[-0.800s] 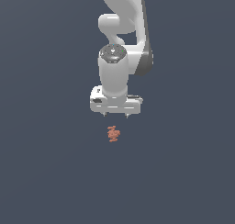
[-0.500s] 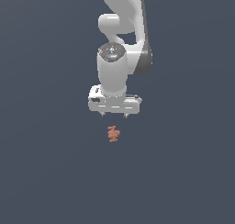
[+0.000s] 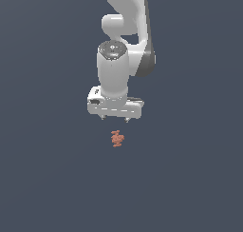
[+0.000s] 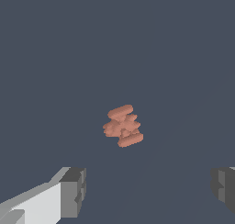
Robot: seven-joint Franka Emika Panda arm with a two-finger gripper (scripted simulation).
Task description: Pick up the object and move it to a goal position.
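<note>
Arm: one white arm (image 3: 126, 41) comes down from the top of the exterior view, its wrist pointing straight down over a plain dark grey-blue floor (image 3: 47, 178).

Gripper: the gripper (image 3: 115, 120) hangs above the floor with its jaws spread wide and nothing between them. In the wrist view the two grey fingertips (image 4: 73, 192) stand well apart, one at each side of the picture, with bare floor between.

Object: a tiny orange-red lump (image 3: 117, 138), ridged and uneven, far smaller than the gripper. It lies on the floor near the middle of the exterior view, well away from every edge of the picture.

Object to gripper: in the exterior view the lump shows just below the fingertips, roughly in line with the gap between them and apart from both. In the wrist view the lump (image 4: 123, 126) sits near the centre of the picture, ahead of the open fingers, nearer the finger with the white body than the other. No part of the gripper touches it.

Lie of the object: its ridges look like short rolls stacked across one another, slightly tilted. Which face is down cannot be told.

Floor: one flat colour, with no marks or edges showing in either view.
</note>
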